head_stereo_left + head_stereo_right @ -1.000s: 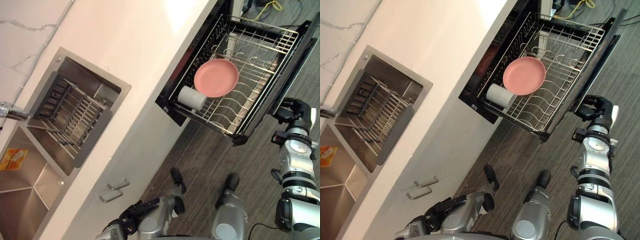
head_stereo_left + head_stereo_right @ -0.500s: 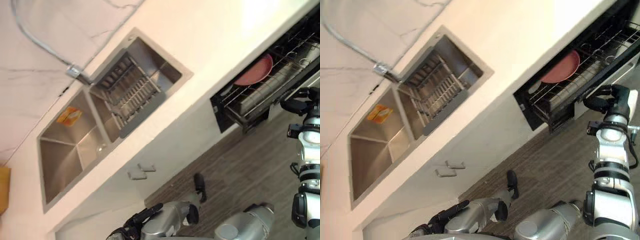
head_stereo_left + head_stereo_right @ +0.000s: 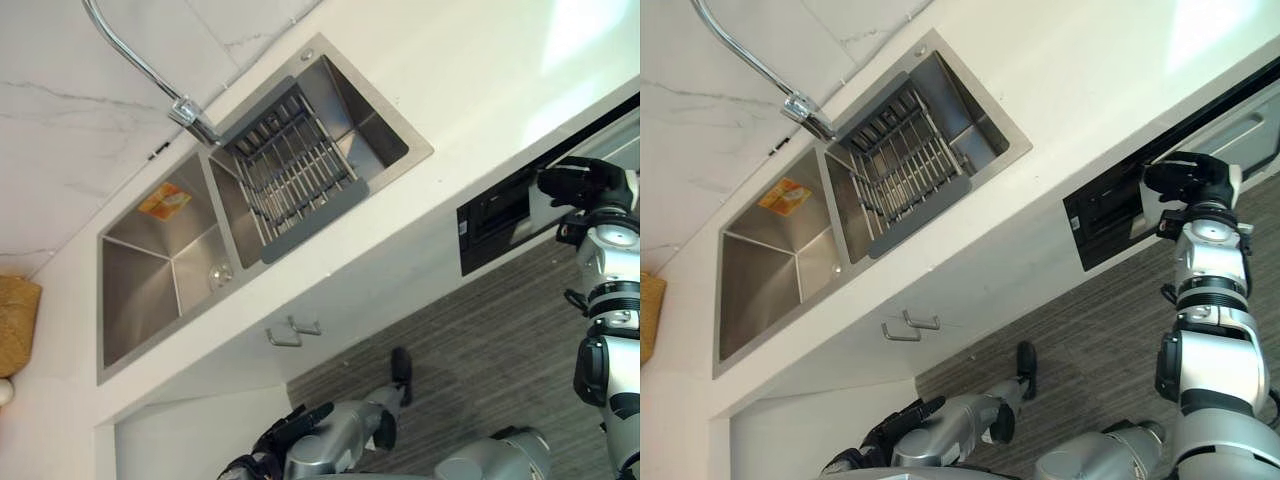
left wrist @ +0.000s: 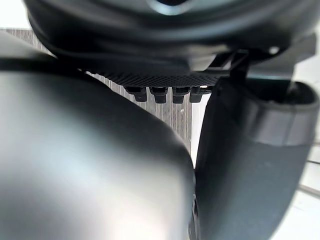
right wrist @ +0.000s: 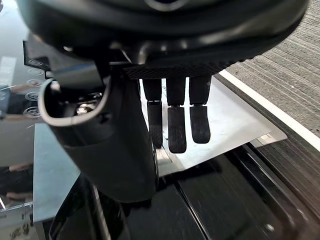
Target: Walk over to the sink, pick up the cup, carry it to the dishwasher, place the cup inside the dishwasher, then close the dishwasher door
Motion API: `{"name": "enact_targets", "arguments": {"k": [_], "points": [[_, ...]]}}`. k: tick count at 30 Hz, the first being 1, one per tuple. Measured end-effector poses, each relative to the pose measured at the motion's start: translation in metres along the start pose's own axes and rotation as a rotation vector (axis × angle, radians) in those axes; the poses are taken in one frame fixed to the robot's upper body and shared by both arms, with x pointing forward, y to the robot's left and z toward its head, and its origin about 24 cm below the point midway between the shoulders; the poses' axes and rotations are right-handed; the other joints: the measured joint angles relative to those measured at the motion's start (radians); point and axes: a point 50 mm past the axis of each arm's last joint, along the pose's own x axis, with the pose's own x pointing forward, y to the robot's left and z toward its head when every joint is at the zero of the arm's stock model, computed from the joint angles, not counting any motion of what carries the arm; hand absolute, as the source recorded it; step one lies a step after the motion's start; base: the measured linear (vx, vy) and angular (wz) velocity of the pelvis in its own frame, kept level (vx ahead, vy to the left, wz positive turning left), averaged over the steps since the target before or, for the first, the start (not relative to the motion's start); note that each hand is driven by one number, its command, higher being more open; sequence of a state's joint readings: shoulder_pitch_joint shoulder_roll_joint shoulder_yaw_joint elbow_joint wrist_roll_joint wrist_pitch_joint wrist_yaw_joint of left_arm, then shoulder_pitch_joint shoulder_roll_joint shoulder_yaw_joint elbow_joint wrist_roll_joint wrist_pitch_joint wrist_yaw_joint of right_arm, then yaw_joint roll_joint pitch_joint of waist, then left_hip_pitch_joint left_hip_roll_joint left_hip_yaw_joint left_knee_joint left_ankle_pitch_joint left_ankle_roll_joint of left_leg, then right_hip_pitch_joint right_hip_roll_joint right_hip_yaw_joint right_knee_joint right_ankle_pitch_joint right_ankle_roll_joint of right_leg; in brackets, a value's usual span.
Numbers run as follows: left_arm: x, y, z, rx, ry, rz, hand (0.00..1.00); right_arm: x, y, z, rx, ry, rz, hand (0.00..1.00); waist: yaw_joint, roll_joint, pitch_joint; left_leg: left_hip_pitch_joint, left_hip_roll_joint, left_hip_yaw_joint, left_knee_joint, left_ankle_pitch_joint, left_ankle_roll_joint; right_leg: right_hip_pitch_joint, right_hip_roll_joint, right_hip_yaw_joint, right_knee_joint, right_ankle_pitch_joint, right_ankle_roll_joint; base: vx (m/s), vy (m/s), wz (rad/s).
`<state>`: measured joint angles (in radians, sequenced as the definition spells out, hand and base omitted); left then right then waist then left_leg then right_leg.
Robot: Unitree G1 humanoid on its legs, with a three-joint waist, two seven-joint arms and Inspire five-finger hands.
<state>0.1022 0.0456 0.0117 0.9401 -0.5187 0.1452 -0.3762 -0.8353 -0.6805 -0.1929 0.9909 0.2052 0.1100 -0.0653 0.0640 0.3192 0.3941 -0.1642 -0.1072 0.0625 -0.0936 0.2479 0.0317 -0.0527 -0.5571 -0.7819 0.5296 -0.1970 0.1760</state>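
A: Where's the cup?

B: Neither hand has it. The rack (image 3: 295,170) in the sink (image 3: 405,165) carries none either, so I'd judge it sits inside the dishwasher, behind the door (image 3: 495,215) under the table (image 3: 450,60).

A: And the door?

B: Almost home. A dark strip of it shows below the table edge, so not yet flush, by my reading.

A: What's the right hand (image 3: 1185,180) doing?

B: It's at the door front. The right wrist view shows its fingers (image 5: 177,130) straight and side by side, laid toward the pale panel and curled round nothing. A flat push, not a grip.

A: The left hand (image 3: 290,430)?

B: Low by the cabinet, idle. Its fingers are spread.

A: How will that door handle?

B: Stiff and rigid, and probably weighty, with a loaded rack behind it. The face looks glossy, so likely slick; fingertips alone could slide. I'd press flat, near the middle of the front, so it goes in square rather than skewed.

A: Risks?

B: A hard shove might rattle the cup, which I'd take to be light and breakable. A steady press until it seats seems wiser.
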Motion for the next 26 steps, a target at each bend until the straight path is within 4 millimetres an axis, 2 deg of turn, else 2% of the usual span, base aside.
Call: {"name": "enact_targets", "arguments": {"k": [1, 2, 4, 5, 7, 8, 9, 11, 12, 13, 14, 15, 16, 17, 18, 20, 21, 22, 23, 24, 25, 26], "points": [[-0.001, 0.001, 0.001, -0.003, -0.004, -0.001, 1.00, -0.001, 0.004, -0.003, 0.012, 0.003, 0.027, 1.00, 0.004, -0.011, 0.002, -0.003, 0.009, 0.009, 0.000, 0.000, 0.000, -0.009, 0.012, 0.009, -0.011, 0.004, -0.005, -0.03, -0.076, -0.46], [-0.002, 0.004, 0.006, -0.001, -0.014, -0.005, 1.00, -0.004, 0.010, -0.019, 0.071, 0.025, 0.077, 1.00, 0.009, -0.039, 0.002, -0.005, 0.025, 0.023, 0.000, -0.001, -0.002, -0.018, 0.034, 0.023, -0.030, 0.010, -0.010, 0.02, -0.088, -0.40], [-0.005, 0.011, 0.011, -0.005, -0.017, 0.011, 1.00, -0.021, 0.023, -0.074, 0.162, 0.139, 0.150, 1.00, 0.012, -0.104, -0.017, -0.004, 0.038, 0.033, 0.000, -0.006, -0.010, -0.017, 0.058, 0.033, -0.059, 0.023, -0.001, 0.08, -0.116, -0.25], [-0.006, 0.015, 0.016, -0.006, -0.008, 0.024, 1.00, -0.043, 0.028, -0.127, 0.182, 0.266, 0.160, 1.00, 0.009, -0.142, -0.030, 0.003, 0.043, 0.031, 0.001, -0.012, -0.017, 0.000, 0.075, 0.035, -0.087, 0.031, -0.001, 0.14, -0.115, -0.04], [-0.007, 0.018, 0.021, -0.004, -0.003, 0.047, 1.00, -0.066, 0.030, -0.168, 0.182, 0.385, 0.150, 1.00, 0.006, -0.172, -0.029, 0.010, 0.045, 0.029, 0.002, -0.019, -0.020, 0.014, 0.088, 0.041, -0.105, 0.037, -0.004, 0.13, -0.090, 0.03], [-0.008, 0.021, 0.026, 0.000, 0.007, 0.063, 1.00, -0.094, 0.029, -0.208, 0.212, 0.521, 0.119, 1.00, 0.003, -0.194, -0.028, 0.021, 0.043, 0.026, 0.004, -0.028, -0.023, 0.027, 0.094, 0.053, -0.117, 0.043, -0.011, 0.14, -0.059, 0.04], [-0.008, 0.023, 0.027, -0.002, 0.012, 0.074, 1.00, -0.117, 0.027, -0.235, 0.232, 0.618, 0.089, 1.00, 0.001, -0.206, -0.023, 0.033, 0.042, 0.025, 0.005, -0.035, -0.021, 0.036, 0.096, 0.070, -0.117, 0.051, -0.025, 0.14, -0.040, 0.05], [-0.010, 0.027, 0.025, -0.031, 0.027, 0.099, 1.00, -0.170, 0.016, -0.283, 0.231, 0.807, 0.014, 1.00, -0.012, -0.217, -0.025, 0.064, 0.040, 0.018, 0.001, -0.062, -0.017, 0.048, 0.095, 0.121, -0.090, 0.079, -0.068, 0.14, 0.013, 0.04], [-0.011, 0.030, 0.022, -0.055, 0.033, 0.116, 1.00, -0.203, 0.008, -0.304, 0.194, 0.902, -0.025, 1.00, -0.029, -0.219, -0.026, 0.090, 0.041, 0.010, 0.001, -0.077, -0.005, 0.050, 0.090, 0.159, -0.049, 0.106, -0.113, 0.15, 0.039, 0.07], [-0.012, 0.033, 0.020, -0.067, 0.037, 0.128, 1.00, -0.226, 0.003, -0.317, 0.168, 0.966, -0.056, 1.00, -0.042, -0.230, -0.028, 0.111, 0.042, 0.004, 0.000, -0.088, 0.007, 0.045, 0.083, 0.184, -0.005, 0.135, -0.157, 0.20, 0.087, 0.01], [-0.018, 0.042, 0.010, -0.076, 0.050, 0.163, 1.00, -0.256, -0.003, -0.331, 0.208, 1.036, -0.143, 1.00, -0.060, -0.245, -0.059, 0.148, 0.044, 0.001, 0.001, -0.109, 0.010, 0.013, 0.081, 0.266, 0.081, 0.207, -0.255, 0.18, 0.080, -0.07], [-0.020, 0.045, 0.009, -0.079, 0.049, 0.175, 1.00, -0.258, -0.004, -0.331, 0.208, 1.023, -0.155, 1.00, -0.063, -0.251, -0.072, 0.164, 0.046, 0.001, 0.001, -0.115, 0.016, 0.003, 0.085, 0.309, 0.108, 0.235, -0.261, 0.17, 0.061, -0.05], [-0.022, 0.047, 0.008, -0.061, 0.052, 0.185, 1.00, -0.264, -0.006, -0.333, 0.192, 1.024, -0.161, 1.00, -0.069, -0.264, -0.085, 0.183, 0.053, -0.013, 0.001, -0.120, 0.023, -0.010, 0.108, 0.373, 0.137, 0.226, -0.239, 0.08, -0.017, 0.19], [-0.023, 0.050, 0.011, -0.039, 0.048, 0.194, 1.00, -0.268, -0.004, -0.334, 0.190, 1.031, -0.158, 1.00, -0.080, -0.275, -0.094, 0.190, 0.059, -0.037, 0.002, -0.121, 0.024, -0.010, 0.150, 0.414, 0.147, 0.167, -0.189, 0.08, -0.069, 0.63], [-0.025, 0.053, 0.015, -0.017, 0.032, 0.202, 1.00, -0.276, 0.000, -0.337, 0.192, 1.048, -0.152, 1.00, -0.088, -0.291, -0.106, 0.194, 0.065, -0.078, 0.002, -0.121, 0.025, -0.010, 0.233, 0.461, 0.144, 0.083, -0.152, 0.08, -0.106, 0.80], [-0.025, 0.055, 0.017, 0.001, 0.028, 0.219, 1.00, -0.292, 0.005, -0.342, 0.196, 1.081, -0.147, 1.00, -0.082, -0.312, -0.128, 0.200, 0.067, -0.118, 0.002, -0.120, 0.026, -0.006, 0.341, 0.488, 0.060, -0.007, -0.125, 0.05, -0.086, 0.72], [-0.026, 0.055, 0.016, 0.001, 0.030, 0.222, 1.00, -0.297, 0.008, -0.343, 0.196, 1.093, -0.140, 1.00, -0.083, -0.313, -0.137, 0.200, 0.067, -0.137, 0.001, -0.120, 0.026, 0.003, 0.390, 0.502, -0.034, -0.019, -0.117, 0.03, -0.100, 0.60], [-0.025, 0.055, 0.015, 0.008, 0.032, 0.222, 1.00, -0.300, 0.013, -0.344, 0.185, 1.099, -0.110, 1.00, -0.083, -0.316, -0.145, 0.198, 0.067, -0.150, 0.001, -0.121, 0.026, 0.010, 0.449, 0.536, -0.192, -0.015, -0.116, 0.03, -0.164, 0.51], [-0.026, 0.056, 0.016, 0.007, 0.025, 0.226, 1.00, -0.299, 0.021, -0.343, 0.178, 1.089, -0.075, 1.00, -0.084, -0.322, -0.149, 0.187, 0.061, -0.155, 0.001, -0.123, 0.026, 0.025, 0.491, 0.587, -0.337, 0.031, -0.129, 0.02, -0.148, 0.53], [-0.026, 0.056, 0.014, 0.003, 0.030, 0.230, 1.00, -0.298, 0.023, -0.342, 0.177, 1.079, -0.063, 1.00, -0.089, -0.318, -0.157, 0.177, 0.061, -0.154, 0.000, -0.128, 0.029, 0.037, 0.501, 0.597, -0.369, 0.053, -0.121, 0.07, -0.116, 0.65], [-0.025, 0.056, 0.016, 0.007, 0.030, 0.233, 1.00, -0.302, 0.024, -0.343, 0.180, 1.075, -0.063, 1.00, -0.086, -0.337, -0.171, 0.155, 0.047, -0.079, 0.054, -0.154, 0.025, 0.023, 0.477, 0.567, -0.378, 0.065, -0.095, 0.13, -0.067, 0.75], [-0.025, 0.057, 0.018, -0.003, 0.016, 0.240, 1.00, -0.304, 0.022, -0.343, 0.173, 1.059, -0.069, 1.00, -0.083, -0.341, -0.169, 0.147, 0.044, 0.040, 0.207, -0.252, 0.037, 0.028, 0.450, 0.548, -0.313, 0.045, -0.031, 0.13, -0.042, 0.54]]}}
